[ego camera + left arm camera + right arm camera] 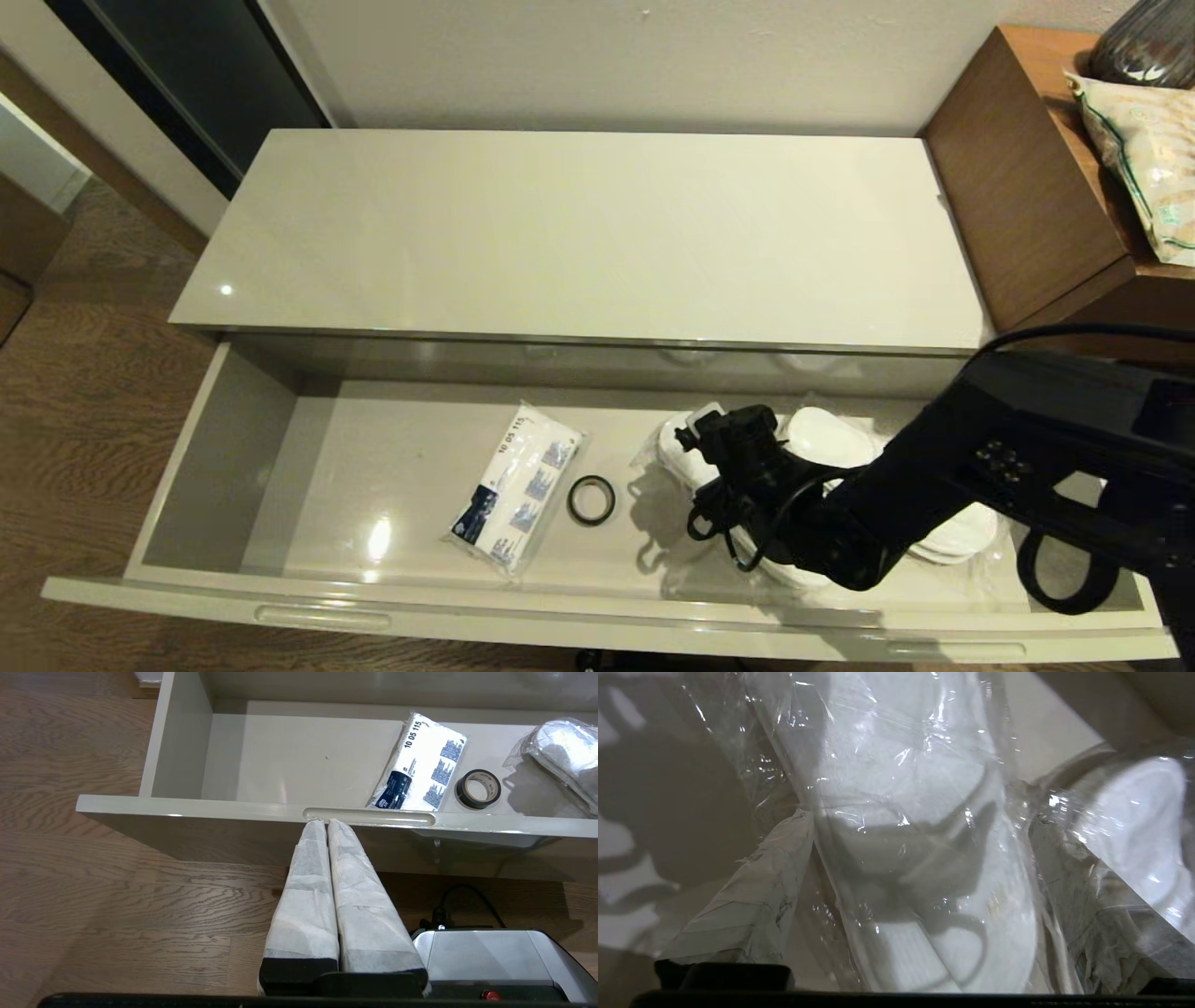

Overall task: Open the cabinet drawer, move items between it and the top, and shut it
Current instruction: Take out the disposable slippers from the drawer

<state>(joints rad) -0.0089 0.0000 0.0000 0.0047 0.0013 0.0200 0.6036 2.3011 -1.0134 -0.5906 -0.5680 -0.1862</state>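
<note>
Head view, drawer: the cabinet drawer point(233, 467) stood pulled fully out under the top point(579, 233), whose cream slab lay bare.
Head view, contents: a blue-and-white packet point(518, 485) and a small black ring point(591, 499) lay mid-drawer; the wrapped slippers point(831, 439) lay in the drawer's right half.
Head view, right arm: the right gripper point(724, 448) was down in the drawer right over the nearer slipper pack, reaching in from the right, presumably because that arm sat closest.
Left wrist view, left arm: the left gripper point(322, 822) hung low outside the drawer front, padded fingers pressed together on nothing, tips just at the handle slot point(369, 816), most likely parked where the pull ended.
Left wrist view, contents: packet, ring and a corner of the slippers showed beyond the front panel.
Right wrist view, jaws: the padded fingers point(756, 891) stood wide, one on each side of a slipper in its clear wrap, straddling it but not visibly pinching.
Right wrist view, judgement: a grasp looked imminent; crinkly film could slip.
</note>
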